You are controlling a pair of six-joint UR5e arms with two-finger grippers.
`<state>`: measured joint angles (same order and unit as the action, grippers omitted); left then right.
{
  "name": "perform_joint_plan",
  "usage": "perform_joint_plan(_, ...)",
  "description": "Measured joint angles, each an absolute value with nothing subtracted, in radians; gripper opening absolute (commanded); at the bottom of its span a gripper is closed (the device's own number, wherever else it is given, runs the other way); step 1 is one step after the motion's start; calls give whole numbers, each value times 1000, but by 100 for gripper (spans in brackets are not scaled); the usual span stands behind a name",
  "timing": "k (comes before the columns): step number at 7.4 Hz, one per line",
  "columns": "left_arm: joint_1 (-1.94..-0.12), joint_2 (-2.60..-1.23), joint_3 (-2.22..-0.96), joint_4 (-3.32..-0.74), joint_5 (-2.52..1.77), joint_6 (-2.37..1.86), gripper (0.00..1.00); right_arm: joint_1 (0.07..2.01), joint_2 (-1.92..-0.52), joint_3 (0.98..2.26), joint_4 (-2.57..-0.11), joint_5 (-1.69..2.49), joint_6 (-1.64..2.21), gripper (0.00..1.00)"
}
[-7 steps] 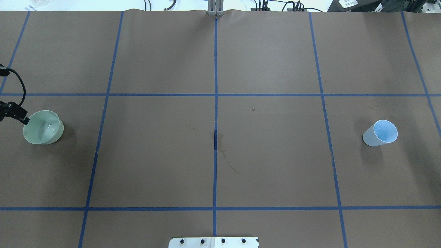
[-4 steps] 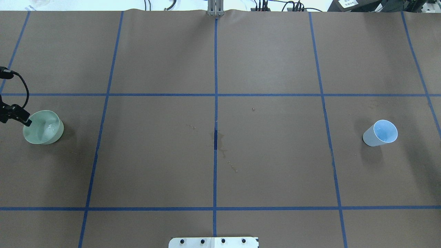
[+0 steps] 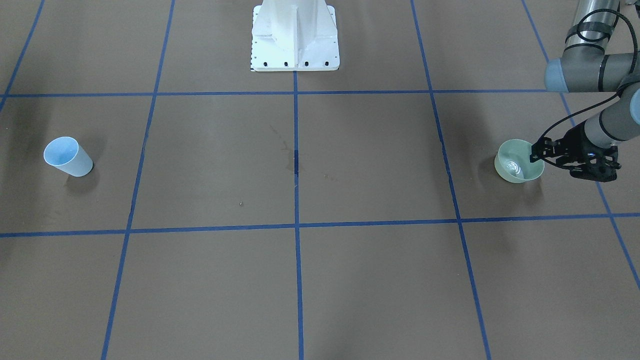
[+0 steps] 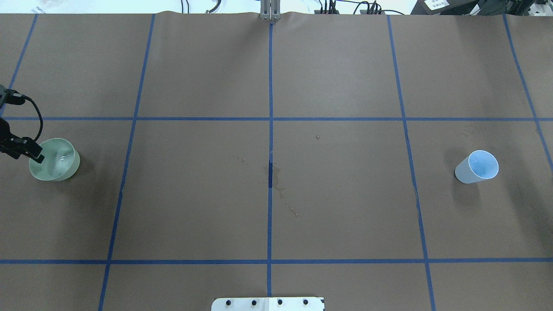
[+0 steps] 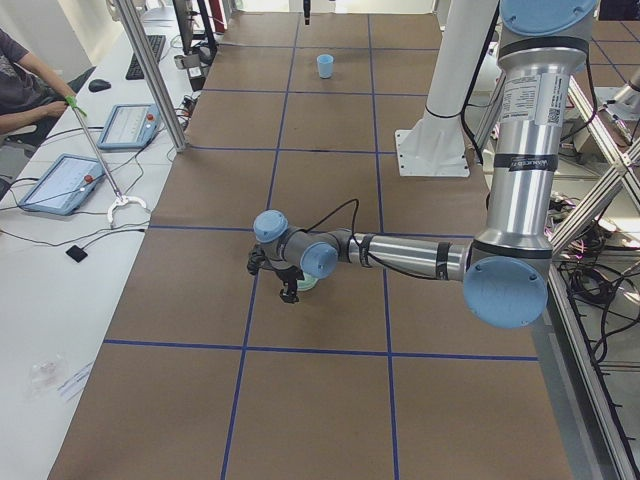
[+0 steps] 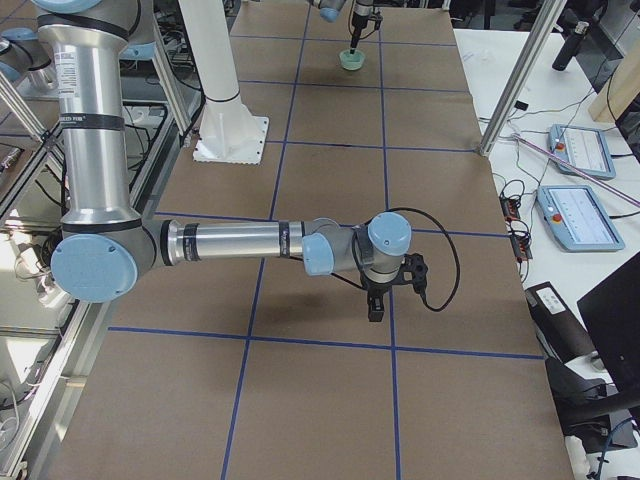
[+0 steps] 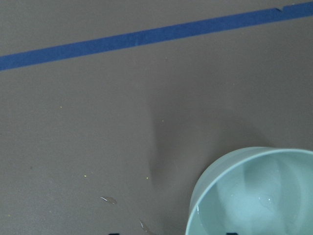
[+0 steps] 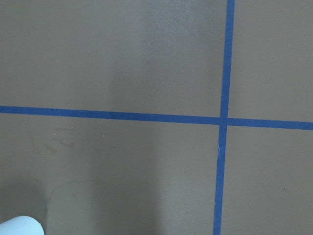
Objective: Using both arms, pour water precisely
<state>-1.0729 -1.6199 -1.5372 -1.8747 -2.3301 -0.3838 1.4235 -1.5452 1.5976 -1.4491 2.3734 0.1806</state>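
Brown paper covers the bench (image 4: 337,65), ruled into large squares by blue tape (image 4: 270,216). Most of it lies open. The whole middle span carries only faint stains (image 4: 278,183) beside the centre tape line. The white pedestal base (image 3: 295,45) sits at the robot's edge. Along the far edge in the overhead view run cables and a metal post (image 4: 270,11).

A pale green bowl (image 4: 54,166) stands mouth up close to the bench's end on the robot's left. The water (image 7: 266,199) lies in its bottom as a thin clear film with a white glint. The left arm (image 5: 400,255) reaches out low and nearly level. The left end effector (image 3: 535,155) points down at the bowl's rim on the side toward that bench end. In the left wrist view its two dark fingertips (image 7: 232,233) show at the bottom edge, one outside the wall and one over the inside. They are well apart, so the jaws stand open astride the rim.

A pale blue cup (image 4: 475,168) stands upright near the opposite end, long axis vertical and mouth up, well apart from the bowl. The right arm (image 6: 230,240) stretches low over the bench, and the right end effector (image 6: 375,305) points straight down. It shows only in the side views, and it is wide open. The right wrist view catches just a sliver of the cup at its lower left corner.
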Motion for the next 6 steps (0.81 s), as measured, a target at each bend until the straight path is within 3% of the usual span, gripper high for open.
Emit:
perform_joint_plan(2,-1071,-1620,-1539,-1876,-2331,-384,9,1424,-1546,1600,-1448,2379,181,100)
perform_joint_plan(3,-1071,-1620,-1541,-1877,-2331,-384,1,1424,-1546,1601,-1448,2390,181,100)
perform_joint_plan(6,-1071,-1623,-1552,-1879,-2338,-386,0,1424,-1546,1603,-1448,2406,182,100)
